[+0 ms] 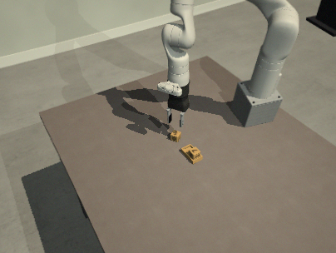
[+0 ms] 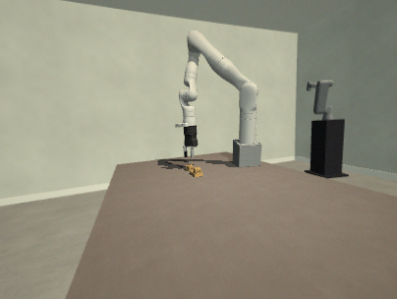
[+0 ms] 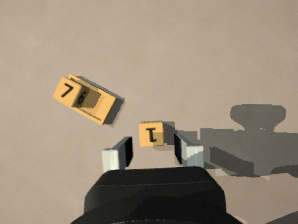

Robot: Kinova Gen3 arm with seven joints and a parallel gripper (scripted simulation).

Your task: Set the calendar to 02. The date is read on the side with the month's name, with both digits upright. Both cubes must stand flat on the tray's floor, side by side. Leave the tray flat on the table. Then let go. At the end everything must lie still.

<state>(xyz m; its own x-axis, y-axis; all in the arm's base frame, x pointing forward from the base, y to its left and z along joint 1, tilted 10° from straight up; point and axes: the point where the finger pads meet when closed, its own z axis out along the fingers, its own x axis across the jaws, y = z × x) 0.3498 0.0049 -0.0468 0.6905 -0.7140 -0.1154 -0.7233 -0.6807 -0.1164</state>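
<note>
Gripper point(image 1: 175, 121) point(image 2: 189, 156) point(image 3: 153, 145): stood nearly fully open above the table point(image 1: 166, 200) point(image 2: 221, 221) point(image 3: 210, 55), holding nothing.
Loose cube point(image 1: 175, 136) point(image 2: 189, 167) point(image 3: 151, 134): lay outside the tray, 1 on top, nearer the table's far edge in the top view.
Tray point(image 1: 198, 161) point(image 2: 198, 175) point(image 3: 107, 107): was just beside it, well in from the table's corners.
Other cube point(image 1: 195, 152) point(image 2: 198, 170) point(image 3: 66, 91): was at one tray end, 7 on top; its seating was unclear.

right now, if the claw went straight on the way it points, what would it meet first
Most likely the loose cube with the 1 on top, or the table just beside it; the claw points down, and depth is unclear.
</note>
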